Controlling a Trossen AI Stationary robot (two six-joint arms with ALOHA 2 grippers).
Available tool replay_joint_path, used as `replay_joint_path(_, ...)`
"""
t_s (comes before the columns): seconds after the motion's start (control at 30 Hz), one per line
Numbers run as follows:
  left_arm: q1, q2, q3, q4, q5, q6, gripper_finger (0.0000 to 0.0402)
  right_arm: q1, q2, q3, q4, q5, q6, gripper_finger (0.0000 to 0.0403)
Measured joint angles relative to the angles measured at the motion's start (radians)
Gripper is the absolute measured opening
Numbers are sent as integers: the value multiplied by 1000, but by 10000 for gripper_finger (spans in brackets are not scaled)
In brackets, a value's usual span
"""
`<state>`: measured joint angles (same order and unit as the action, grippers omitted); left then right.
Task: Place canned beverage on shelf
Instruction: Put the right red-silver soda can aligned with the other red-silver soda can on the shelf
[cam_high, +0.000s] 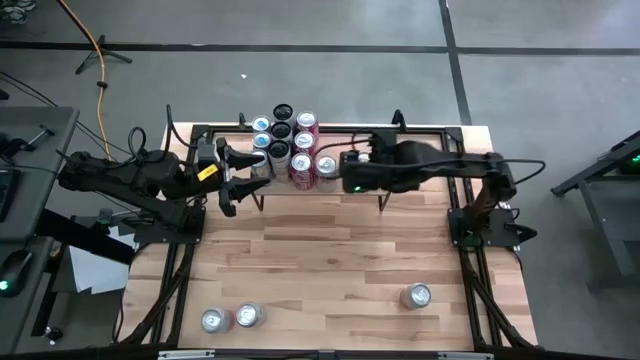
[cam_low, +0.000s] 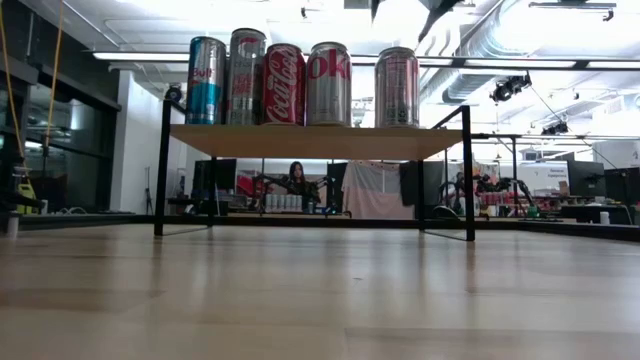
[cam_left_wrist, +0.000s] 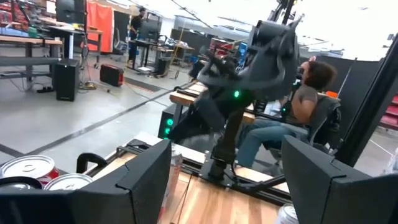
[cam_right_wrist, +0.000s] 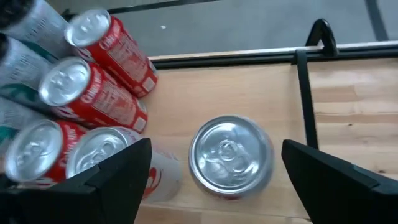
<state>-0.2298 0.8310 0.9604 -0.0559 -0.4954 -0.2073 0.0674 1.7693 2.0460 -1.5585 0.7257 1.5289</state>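
high view: the low shelf with a light wood plank top and thin black rod legs stands at the far edge of the light wood tabletop. a cluster of upright cans occupies its left part. the right gripper hangs over the silver-topped can at the cluster's right edge, fingers spread, nothing grasped. the left gripper sits just left of the cluster, fingers apart and empty. three cans remain on the tabletop near the front edge: a pair at front left and a single silver can at front right

low view: five tall cans stand in a row on the shelf top, among them a blue and silver can and a red cola can. the right gripper's fingers show at the top edge

left wrist view: the left gripper's dark fingers stand wide with only air between them; silver can tops lie beside them

right wrist view: the silver-topped can stands upright on the plank, between the right gripper's separated fingers without contact, so it appears released. red and white cans stand beside it

judgement: the task is well along; many cans are shelved, the latest looks set down, three cans await placement, and free plank remains at right
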Motion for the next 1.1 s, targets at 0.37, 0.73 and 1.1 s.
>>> replay_joint_path(0.37, 0, 0, 0, -28, 4, -1, 241, -4, 109, 1, -15, 57, 66, 346)
replay_joint_path(0.73, 0, 0, 0, -31, 23, 0, 241, -47, 141, -1, -11, 27, 40, 346)
replay_joint_path(1.1, 0, 0, 0, -31, 23, 24, 241, -61, 141, -1, -11, -21, 8, 343)
